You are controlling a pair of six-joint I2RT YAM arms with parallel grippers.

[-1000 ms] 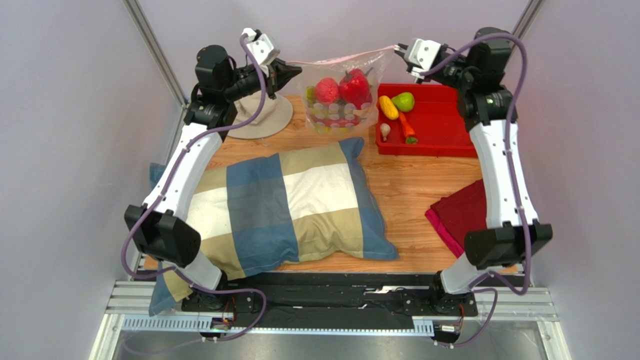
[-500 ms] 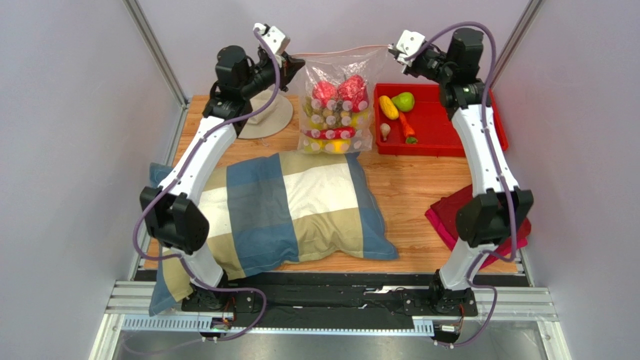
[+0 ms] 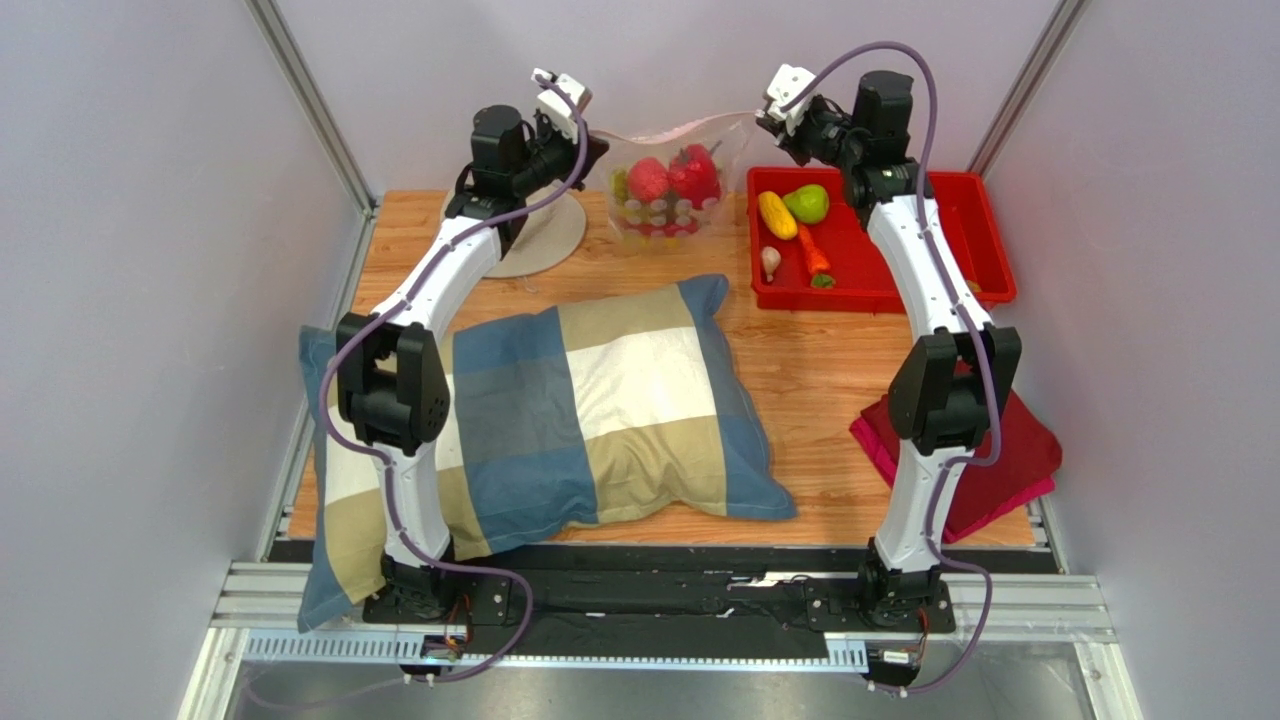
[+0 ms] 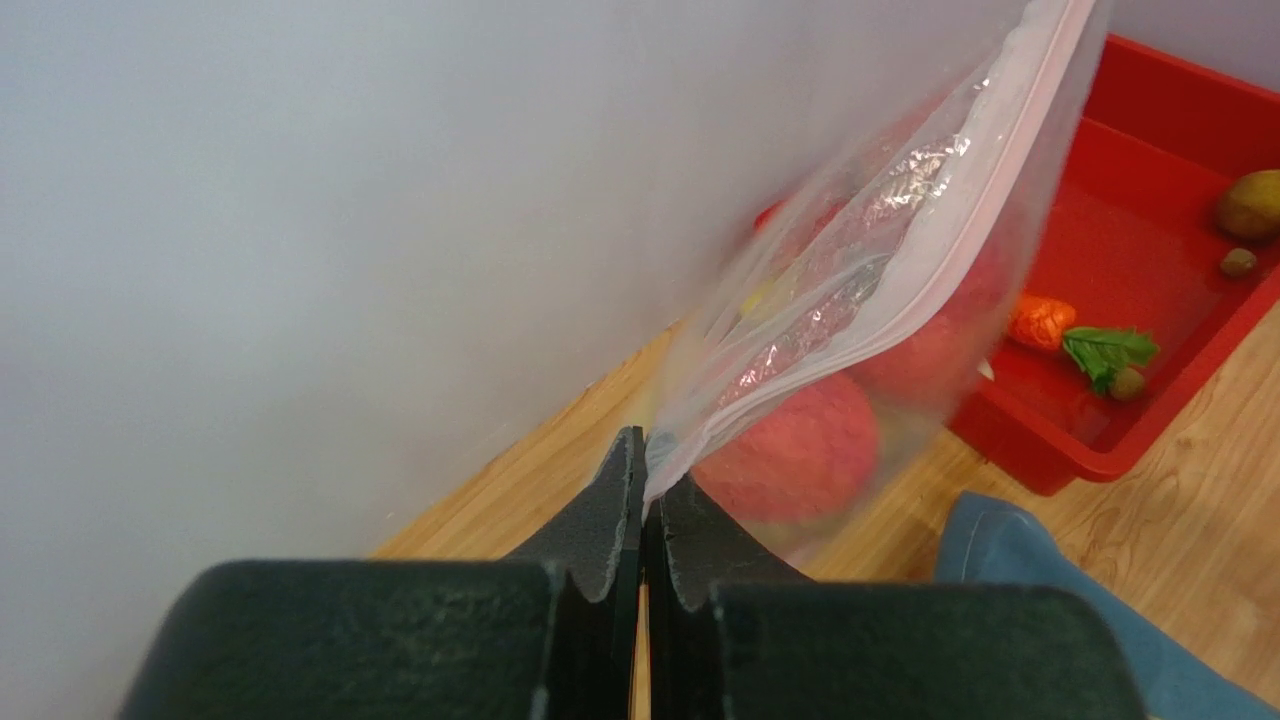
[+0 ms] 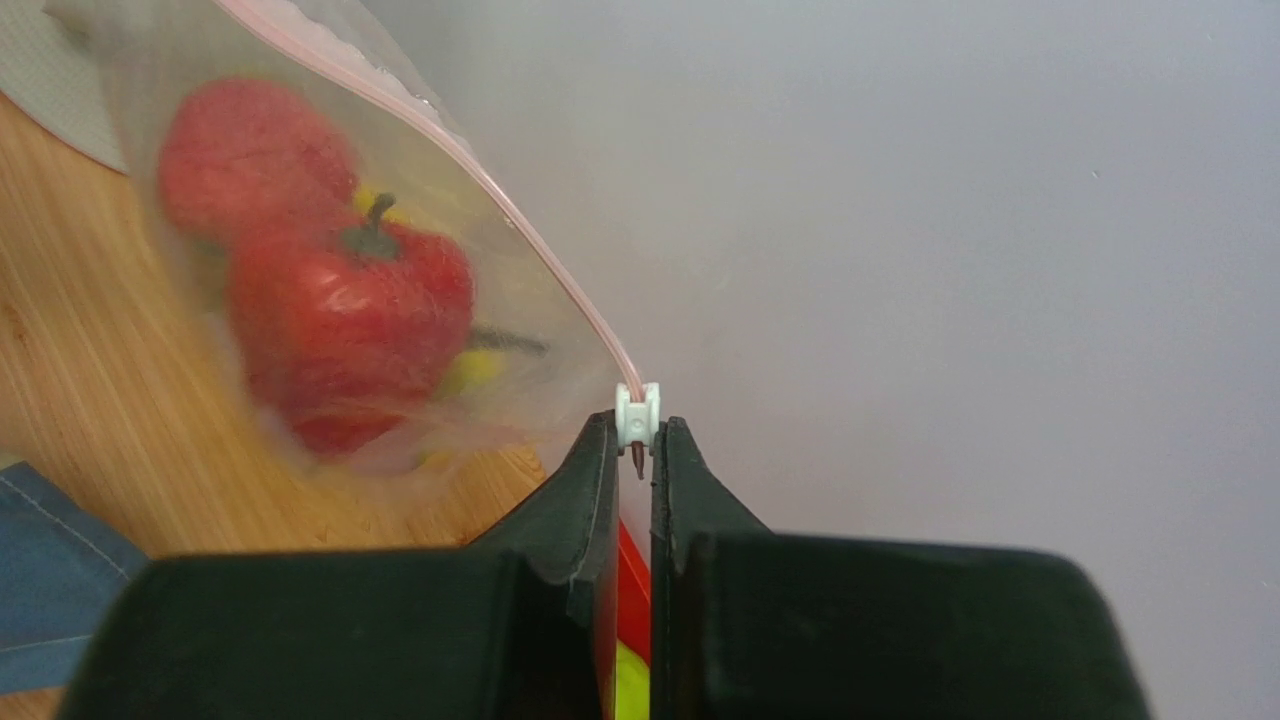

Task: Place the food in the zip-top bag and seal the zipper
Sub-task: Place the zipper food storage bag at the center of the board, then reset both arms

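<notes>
Hanging between the two arms at the far edge of the worktop (image 3: 812, 375), the zip-top bag (image 3: 669, 188) is stretched by its upper corners, with the zipper (image 3: 676, 125) running as a thin pink line from one gripper to the other. Whether the bag's bottom touches the wood cannot be told from these views. Inside it sit two red toy pieces (image 3: 672, 177) side by side; the right wrist view shows the nearer one to be a red pepper (image 5: 353, 308) with a dark stem, and a small yellow piece (image 5: 473, 368) lies below it. The left gripper (image 3: 589, 147) is clenched on the bag's left corner, its black fingers pressed together on the plastic. The right gripper (image 3: 766, 117) is clamped on the right end of the zipper, where a small white slider (image 5: 637, 408) sits just above its fingertips. Just to the right of the bag stands a red tray (image 3: 902, 278) holding a long yellow piece (image 3: 777, 215), a green piece (image 3: 809, 201), an orange carrot (image 3: 813, 252) and a small tan piece (image 3: 771, 263). To the left of the bag a beige bucket hat (image 3: 534, 233) rests on the wood. Nearer the arm bases lie a checked pillow (image 3: 571, 413) in blue, tan and white and, at the right edge, a folded dark red cloth (image 3: 992, 450).
</notes>
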